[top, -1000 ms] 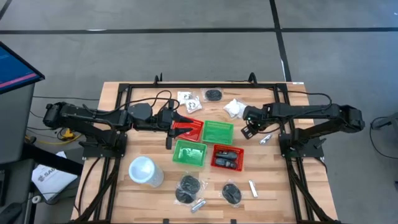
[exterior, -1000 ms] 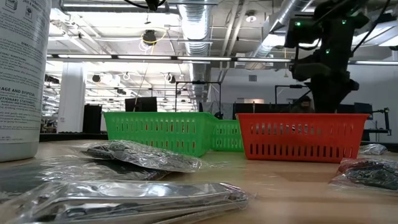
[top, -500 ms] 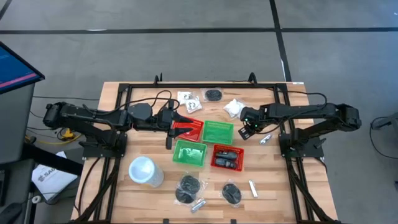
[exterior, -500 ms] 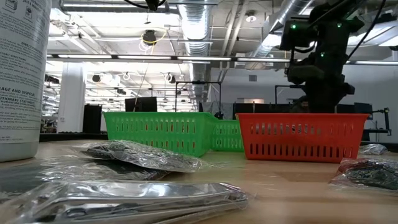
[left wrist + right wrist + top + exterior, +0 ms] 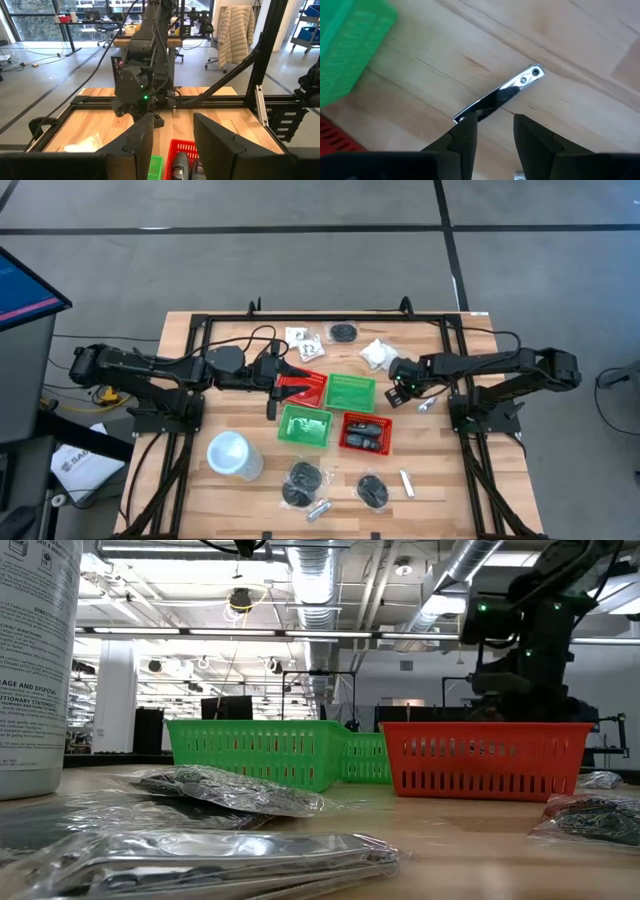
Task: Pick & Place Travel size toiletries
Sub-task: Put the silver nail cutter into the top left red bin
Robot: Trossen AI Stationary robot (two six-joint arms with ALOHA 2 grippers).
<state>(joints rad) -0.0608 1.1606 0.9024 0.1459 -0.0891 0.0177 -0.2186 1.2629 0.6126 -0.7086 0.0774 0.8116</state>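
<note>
1 silvery nail clipper (image 5: 497, 97) flat on table (image 5: 580, 55), long axis diagonal, right gripper (image 5: 492, 131) above it, jaws apart.

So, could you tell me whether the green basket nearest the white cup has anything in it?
Empty: in the high view, the green basket shows only its bare green floor.

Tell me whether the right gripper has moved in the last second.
Yes. In the high view the right gripper has shifted slightly down, toward the silvery nail clipper on the table.
</note>
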